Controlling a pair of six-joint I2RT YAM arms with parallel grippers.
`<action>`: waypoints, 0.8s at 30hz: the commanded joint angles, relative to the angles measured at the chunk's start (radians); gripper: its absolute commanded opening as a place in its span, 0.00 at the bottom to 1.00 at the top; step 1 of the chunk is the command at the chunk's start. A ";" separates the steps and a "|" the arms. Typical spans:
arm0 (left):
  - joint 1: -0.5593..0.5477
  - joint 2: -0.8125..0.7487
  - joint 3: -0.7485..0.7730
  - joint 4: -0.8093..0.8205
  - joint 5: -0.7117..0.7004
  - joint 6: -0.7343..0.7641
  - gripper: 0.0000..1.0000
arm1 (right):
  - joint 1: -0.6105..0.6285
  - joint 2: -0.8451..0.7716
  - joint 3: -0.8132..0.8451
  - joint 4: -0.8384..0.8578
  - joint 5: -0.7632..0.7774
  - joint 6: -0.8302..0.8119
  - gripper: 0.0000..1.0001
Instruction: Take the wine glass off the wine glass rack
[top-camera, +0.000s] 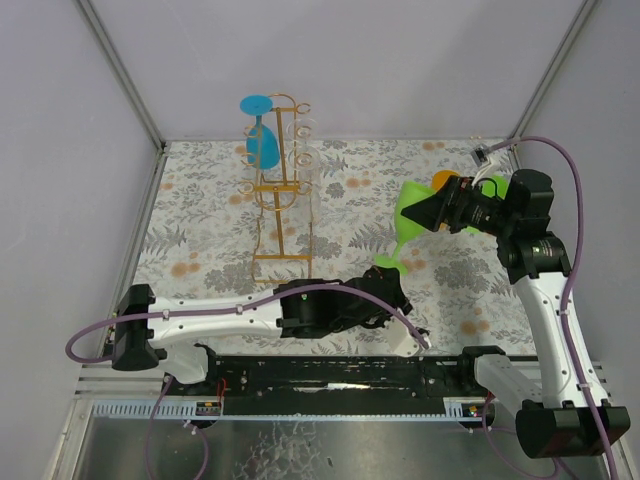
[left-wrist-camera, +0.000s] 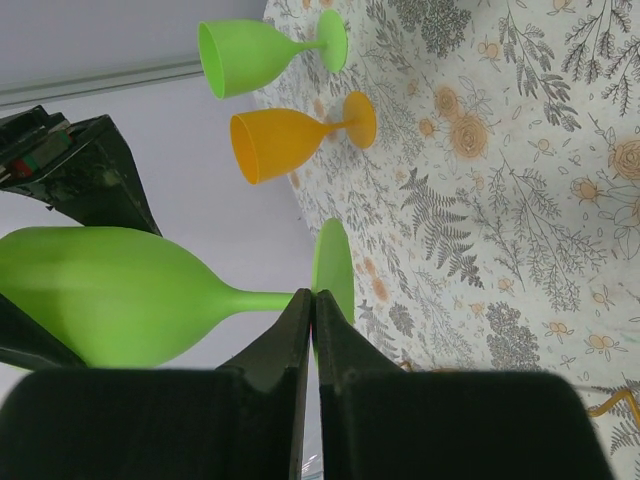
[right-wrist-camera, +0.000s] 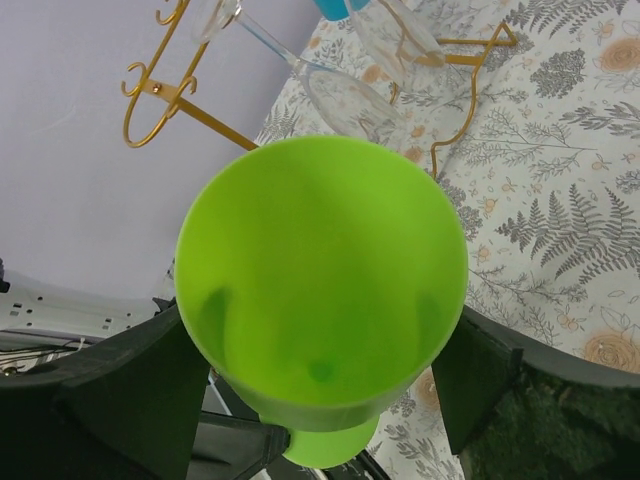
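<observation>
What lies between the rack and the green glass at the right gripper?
Nothing but bare floral cloth. The top view shows the whole stretch from the rack to the green glass with no other object on it.

No words, labels, brands, numbers or signs can be read in any view. The tabletop (top-camera: 200, 215) carries only a printed pattern of ferns and flowers, and the green wine glass (right-wrist-camera: 320, 290) is plain colour all over. A small white part (top-camera: 483, 154) at the tabletop's far right corner is too small to make out any marking.
</observation>
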 joint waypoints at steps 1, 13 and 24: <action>-0.011 0.004 0.033 0.077 -0.018 0.025 0.00 | 0.019 -0.003 0.009 -0.044 0.007 -0.049 0.79; -0.012 -0.016 0.094 0.132 -0.067 0.013 0.62 | 0.018 -0.023 0.127 -0.138 0.411 -0.174 0.75; 0.034 -0.050 0.331 0.163 -0.094 -0.053 0.68 | 0.018 0.154 0.292 0.022 0.709 -0.251 0.76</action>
